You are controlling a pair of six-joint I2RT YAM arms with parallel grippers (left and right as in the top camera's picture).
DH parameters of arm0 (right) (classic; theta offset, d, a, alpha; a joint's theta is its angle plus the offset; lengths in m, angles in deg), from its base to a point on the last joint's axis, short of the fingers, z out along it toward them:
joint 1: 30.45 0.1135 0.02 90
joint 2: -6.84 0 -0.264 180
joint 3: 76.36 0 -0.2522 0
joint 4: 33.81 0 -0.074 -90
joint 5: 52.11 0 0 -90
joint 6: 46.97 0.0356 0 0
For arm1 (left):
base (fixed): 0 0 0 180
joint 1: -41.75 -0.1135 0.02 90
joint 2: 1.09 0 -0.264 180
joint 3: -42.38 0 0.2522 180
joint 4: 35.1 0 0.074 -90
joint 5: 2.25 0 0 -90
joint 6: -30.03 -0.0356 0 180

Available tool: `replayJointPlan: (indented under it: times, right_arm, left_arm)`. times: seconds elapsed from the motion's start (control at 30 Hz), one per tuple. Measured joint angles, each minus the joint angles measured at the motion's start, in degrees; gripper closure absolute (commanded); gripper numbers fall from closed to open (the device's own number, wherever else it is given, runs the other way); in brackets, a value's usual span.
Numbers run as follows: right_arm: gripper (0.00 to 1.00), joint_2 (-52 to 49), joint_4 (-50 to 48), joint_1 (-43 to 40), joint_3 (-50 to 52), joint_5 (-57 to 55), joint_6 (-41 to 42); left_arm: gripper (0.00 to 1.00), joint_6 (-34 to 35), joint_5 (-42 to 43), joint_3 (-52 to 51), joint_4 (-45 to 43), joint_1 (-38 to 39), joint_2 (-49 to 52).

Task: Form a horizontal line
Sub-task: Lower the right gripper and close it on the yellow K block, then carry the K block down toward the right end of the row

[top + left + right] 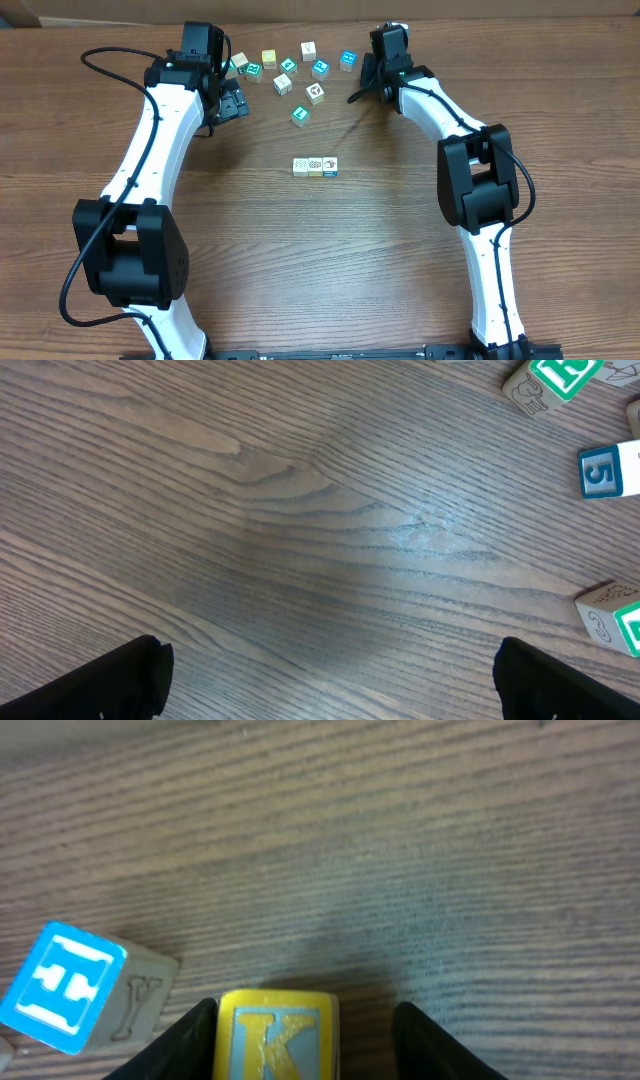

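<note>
Risk on the left is low: left claw point(232, 103) hangs with its jaws as wide as they go, empty, over bare wood. In its wrist view a blue 5 cube point(610, 470) lies ahead of it to the right, apart from the fingers. A sweep that way would knock it.

Loose cubes point(290, 75) sit scattered between the two claws, several close together. Any low pass through them could shove one off its spot.

Row point(315, 166) has three cubes touching side by side. It lies well back from both claws toward the arm bases, to the right of the left claw and the left of the right claw. A hard or off-line drop there would probably bump the end cube and bend the line.

Right claw point(305, 1025) is about half open around a yellow K cube point(277, 1035). The left finger looks to be against it and a gap shows on the right side, so it is not clamped. Closing from here may skid or twist the cube. A blue H cube point(65, 985) sits just left of the left finger, and I judge it could be clipped on the lift.
</note>
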Motion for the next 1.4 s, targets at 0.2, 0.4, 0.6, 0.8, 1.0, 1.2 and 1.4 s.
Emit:
replayJointPlan:
  times: [0.2,0.4,0.6,0.8,1.0,1.2,1.4]
  right_arm:
    - [0.68,0.0,-0.5,0.0,0.0,0.0,-0.2]
    - [0.76,0.1,-0.1,0.0,0.0,0.0,-0.2]
    - [0.77,1.9,3.9,0.0,0.0,0.0,-0.2]
    - [0.77,9.2,13.0,0.0,0.0,0.0,-0.2]
    - [0.78,19.2,24.8,0.0,-0.1,4.0,-0.1]
    - [0.78,22.8,37.0,0.0,-0.4,12.7,0.1]
    - [0.78,22.7,42.3,0.4,2.1,16.0,0.9]
  left_arm:
    - [0.00,0.0,0.0,0.0,0.0,0.0,0.0]
    - [0.00,0.0,0.0,0.0,0.0,0.0,0.0]
    - [0.00,0.0,0.0,0.0,0.0,0.0,0.0]
    - [0.00,0.0,0.0,0.0,0.0,0.0,0.0]
    - [0.00,0.0,0.0,0.0,0.0,0.0,0.0]
    - [0.00,0.0,0.0,0.0,0.0,0.0,0.0]
    - [0.00,0.0,0.0,0.0,0.0,0.0,0.0]
